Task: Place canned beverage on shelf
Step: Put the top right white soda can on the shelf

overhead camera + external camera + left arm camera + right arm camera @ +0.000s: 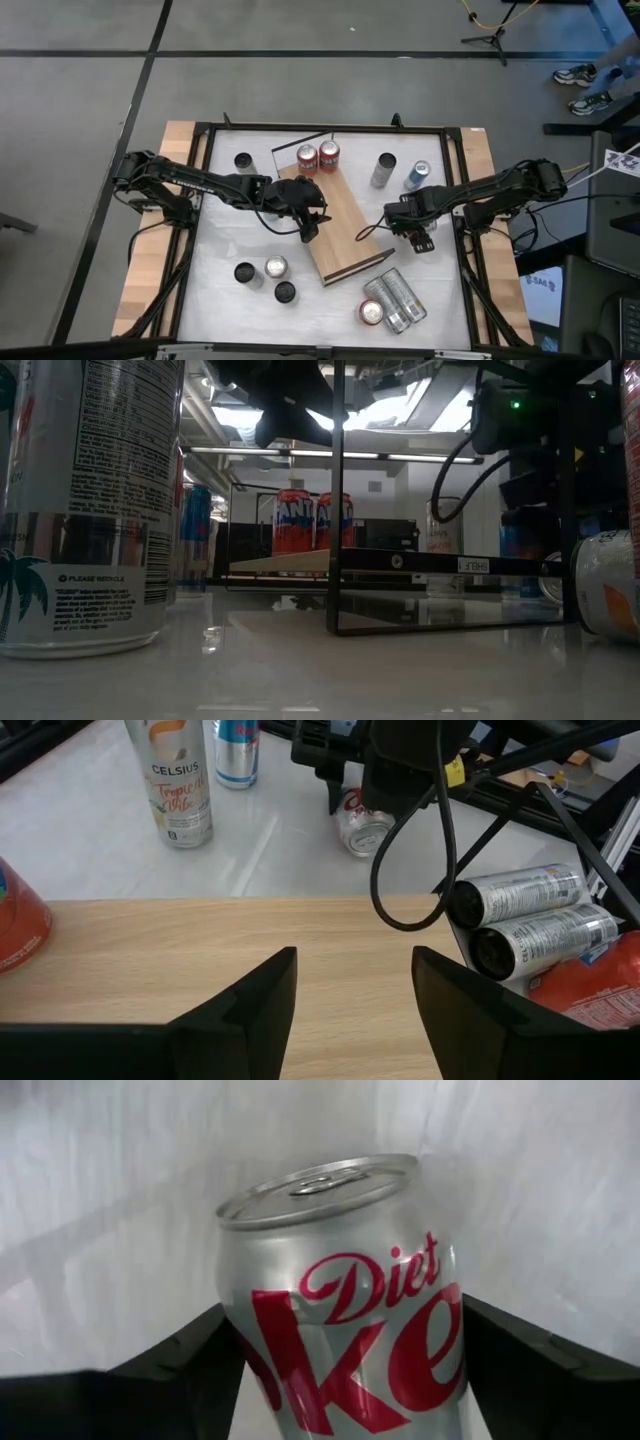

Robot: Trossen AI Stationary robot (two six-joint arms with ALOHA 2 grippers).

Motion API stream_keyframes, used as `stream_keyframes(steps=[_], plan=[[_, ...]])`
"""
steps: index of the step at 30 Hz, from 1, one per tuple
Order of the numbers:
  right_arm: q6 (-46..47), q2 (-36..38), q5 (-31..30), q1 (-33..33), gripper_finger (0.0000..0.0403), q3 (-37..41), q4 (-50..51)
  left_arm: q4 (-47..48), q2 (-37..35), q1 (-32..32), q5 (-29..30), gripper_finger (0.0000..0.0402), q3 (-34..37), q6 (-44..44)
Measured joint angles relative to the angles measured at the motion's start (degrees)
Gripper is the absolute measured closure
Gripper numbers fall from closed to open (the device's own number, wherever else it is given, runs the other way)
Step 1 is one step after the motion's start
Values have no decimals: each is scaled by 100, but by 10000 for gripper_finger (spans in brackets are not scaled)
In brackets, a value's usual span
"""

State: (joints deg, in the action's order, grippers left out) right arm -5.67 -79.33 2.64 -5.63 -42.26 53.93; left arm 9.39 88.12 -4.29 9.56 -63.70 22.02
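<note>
The shelf point(340, 228), a light wooden board, lies slantwise in the middle of the white table. Two red cans point(318, 157) stand upright on its far end and also show in the low view point(313, 520). My left gripper point(312, 226) hovers open over the board point(300, 935), with nothing between its fingers point(260, 995). Right of the board, a silver Diet Coke can point(345, 1300) lies on its side on the table. My right gripper point(420, 238) points down over it and is shut on it; the left wrist view shows that can point(362, 828) under the right gripper too. My right gripper pinches the Diet Coke can's round side wall point(250, 1365) between its two fingers, one on each side of the body. The fingers come from above, pointing down, and lie across the can. The can lies on its side on the white table.
A tall Celsius can point(383, 170) and a blue can point(417, 175) stand far right of the board. Two cans point(393, 300) lie and a red one stands at the near right. Three more cans point(265, 275) stand at the near left, one point(243, 161) at the far left. A black frame point(460, 135) rims the table.
</note>
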Motion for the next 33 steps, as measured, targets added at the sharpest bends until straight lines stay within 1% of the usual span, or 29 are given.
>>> stream_keyframes(steps=[6,11,16,21,27,33], plan=[[875,0,-1,0,87,0,-127,-2,0,0,0,210,0,0],[1296,0,-28,2,92,0,-425,-9,0,0,0,210,0,-2],[1448,0,-61,2,95,0,-831,-479,0,0,0,210,0,-31],[1544,1,-71,2,96,0,-892,-921,0,-2,0,210,0,-300],[1437,-21,-5,2,96,-3,-870,-946,0,-2,-10,210,-2,-313],[1301,-269,44,2,81,-25,-827,-944,0,-2,-214,210,-2,-310]])
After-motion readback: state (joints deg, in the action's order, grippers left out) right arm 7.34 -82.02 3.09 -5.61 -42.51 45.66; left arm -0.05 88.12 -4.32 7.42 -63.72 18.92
